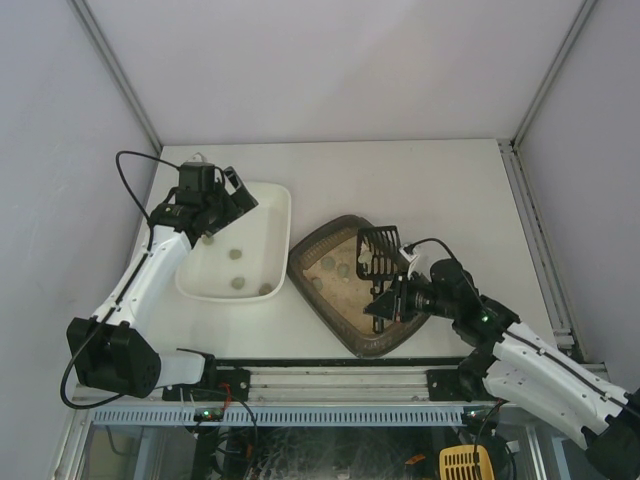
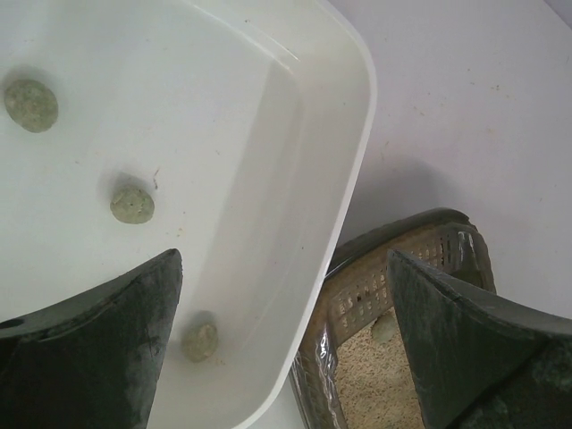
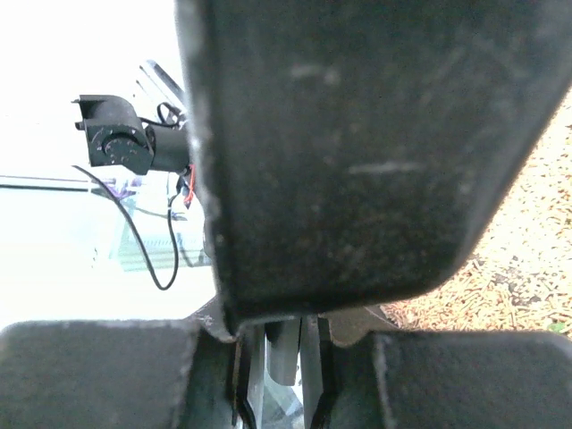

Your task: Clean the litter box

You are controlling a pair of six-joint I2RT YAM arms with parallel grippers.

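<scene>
The litter box (image 1: 371, 344), dark grey-brown with beige litter and a few greenish clumps (image 1: 342, 270), lies at the table's centre. My right gripper (image 1: 392, 292) is shut on the handle of a black slotted scoop (image 1: 378, 250), held raised over the litter. In the right wrist view the scoop (image 3: 357, 134) fills most of the frame above my right gripper (image 3: 286, 357), with litter (image 3: 527, 232) at the right. My left gripper (image 1: 232, 195) is open and empty over the white tray (image 1: 276, 215). In the left wrist view my left gripper (image 2: 284, 259) hangs over the tray's rim (image 2: 353, 170), with the litter box (image 2: 353, 313) below right.
The white tray holds several greenish clumps (image 1: 236, 254), three of which show in the left wrist view (image 2: 132, 205). White walls close in the table on three sides. A black rail (image 1: 330, 378) runs along the near edge.
</scene>
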